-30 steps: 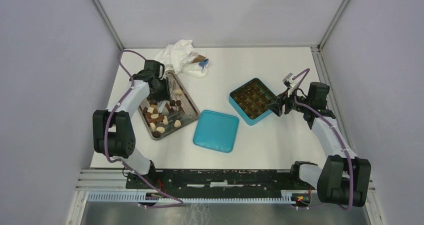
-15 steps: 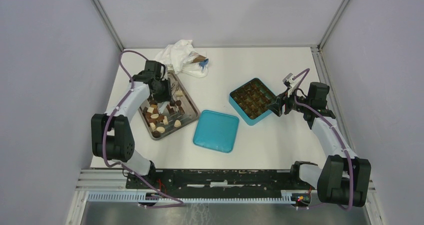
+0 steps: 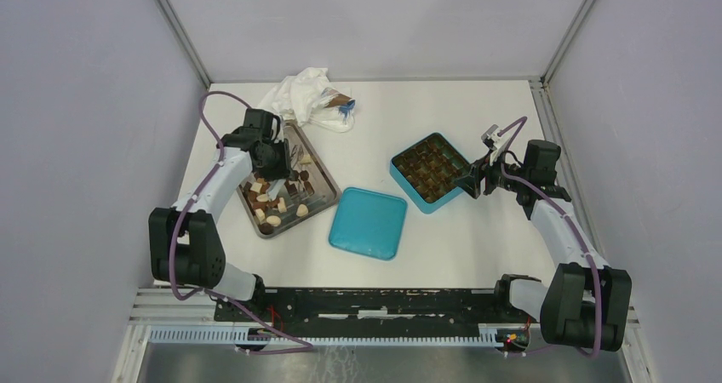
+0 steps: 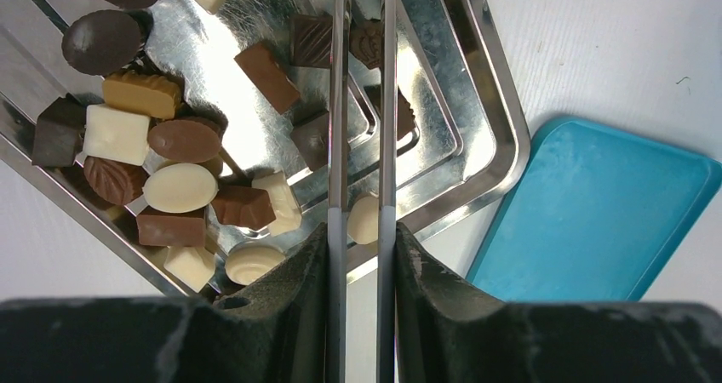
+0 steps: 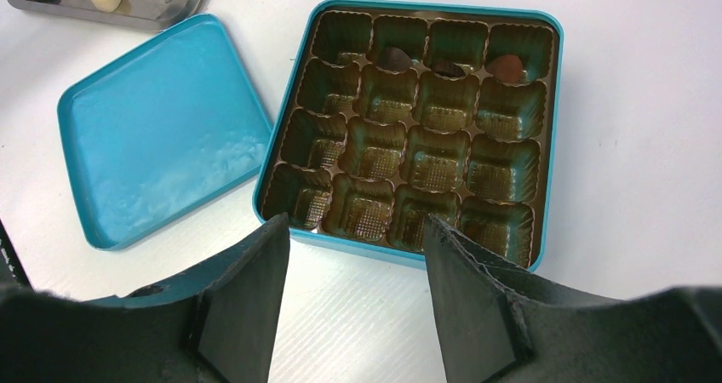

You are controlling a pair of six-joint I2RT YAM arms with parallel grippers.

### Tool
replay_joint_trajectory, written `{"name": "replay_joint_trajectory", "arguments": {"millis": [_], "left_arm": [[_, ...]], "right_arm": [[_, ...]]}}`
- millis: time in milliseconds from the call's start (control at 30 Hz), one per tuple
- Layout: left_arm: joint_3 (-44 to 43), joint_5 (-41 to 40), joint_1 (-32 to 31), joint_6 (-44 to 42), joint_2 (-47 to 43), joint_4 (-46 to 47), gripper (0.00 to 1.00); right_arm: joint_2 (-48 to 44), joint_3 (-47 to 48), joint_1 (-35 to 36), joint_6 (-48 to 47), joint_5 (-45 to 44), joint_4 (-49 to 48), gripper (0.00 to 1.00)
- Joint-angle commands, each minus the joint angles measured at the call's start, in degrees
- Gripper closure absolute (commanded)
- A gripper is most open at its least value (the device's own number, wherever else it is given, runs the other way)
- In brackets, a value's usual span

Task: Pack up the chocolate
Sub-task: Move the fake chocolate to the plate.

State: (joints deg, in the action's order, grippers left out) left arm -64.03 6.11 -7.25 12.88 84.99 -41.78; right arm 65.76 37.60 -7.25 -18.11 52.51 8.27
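Note:
Many small chocolates [image 3: 271, 201], dark, brown and cream, lie in a metal tray [image 3: 321, 175]; they also show in the left wrist view [image 4: 179, 187]. My left gripper [image 3: 277, 167] hovers over the tray, shut on thin metal tweezers [image 4: 338, 102] whose blades reach over the pieces; their tips are out of view. The teal box [image 3: 430, 172] stands open with a brown cell insert. Three chocolates [image 5: 394, 58] sit in its far row. My right gripper [image 5: 353, 230] is open and empty just outside the box's edge [image 5: 281, 128].
The teal lid [image 3: 368, 222] lies upside down between tray and box, also in the left wrist view [image 4: 596, 213] and the right wrist view [image 5: 162, 128]. A crumpled white bag [image 3: 308, 96] lies behind the tray. Grey walls enclose the table.
My left gripper has shifted a little toward the near side of the tray, and its elbow has swung outward. The right arm has not moved.

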Motion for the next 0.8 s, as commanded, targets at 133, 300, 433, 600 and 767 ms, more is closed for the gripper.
{"name": "replay_joint_trajectory", "arguments": {"millis": [133,300,433,600,767], "left_arm": [[-4.7,-1.5,-0.2,-2.1,-1.9,1.4,0.67],[-7.4,-2.3,-0.2,-2.4,2.9,1.2,0.68],[-7.5,-3.1,-0.2,-2.6,4.9,1.1,0.68],[-7.2,-2.5,-0.3,-2.8,5.6,0.6,0.69],[-6.0,-1.9,-0.2,-2.7,4.8,0.0,0.69]], "right_arm": [[0.4,2.0,-0.2,-0.8,1.2,-0.7,0.35],[0.4,2.1,-0.2,-0.9,1.2,-0.6,0.35],[0.4,2.1,-0.2,-1.0,1.3,-0.6,0.35],[0.4,2.2,-0.2,-1.1,1.4,-0.4,0.35],[0.3,2.3,-0.2,-1.1,1.4,-0.4,0.35]]}}
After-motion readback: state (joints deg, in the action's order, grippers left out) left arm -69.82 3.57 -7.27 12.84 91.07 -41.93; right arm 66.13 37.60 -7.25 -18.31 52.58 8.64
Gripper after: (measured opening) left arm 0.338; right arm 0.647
